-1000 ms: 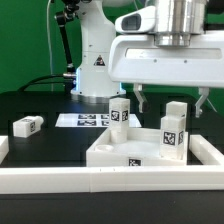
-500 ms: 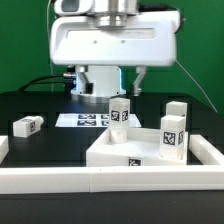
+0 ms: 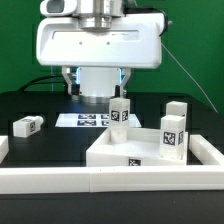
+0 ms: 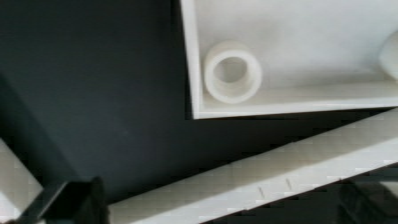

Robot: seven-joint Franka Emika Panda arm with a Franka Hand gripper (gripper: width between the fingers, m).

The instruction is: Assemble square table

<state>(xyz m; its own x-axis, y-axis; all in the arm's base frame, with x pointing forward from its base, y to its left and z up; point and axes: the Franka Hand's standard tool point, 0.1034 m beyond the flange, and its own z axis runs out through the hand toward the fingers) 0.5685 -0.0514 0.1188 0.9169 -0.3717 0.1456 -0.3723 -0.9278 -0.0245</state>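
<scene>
Exterior view.
- Worktop (image 3: 40, 150): black surface, open stretch at the exterior view's left between the loose leg and the slab.
- Square table slab (image 3: 125, 150): white, raised rim, lies flat at the front, toward the exterior view's right, just behind the front rail.
- Upright leg, rear (image 3: 120, 112): stands at the slab's back corner, tag facing the camera.
- Upright leg, right (image 3: 174, 131): stands on the slab's side at the exterior view's right, tagged.
- Loose leg (image 3: 27, 125): lies on its side on the worktop at the exterior view's left, well apart from the slab.
- Marker board (image 3: 85, 120): flat tagged sheet behind the slab, near the rear leg.
- Front rail (image 3: 100, 180): long white border closing the near edge; a short side rail (image 3: 3, 148) closes the exterior view's left edge.
- Hand (image 3: 97, 82): hangs above the front rail, in front of the slab, touching nothing; two dark fingers (image 3: 68, 82) spread wide, nothing between them. Its white housing hides much of the background.

Wrist view.
- Slab corner (image 4: 302, 45): rim edge sharp against the black worktop; a round leg socket (image 4: 233, 74) sits in that corner, unseen from outside.
- White rail (image 4: 285, 175): runs slantwise near the slab corner.
- Two dark fingertips show at the bottom left and bottom right; legs and marker board are out of this picture.
</scene>
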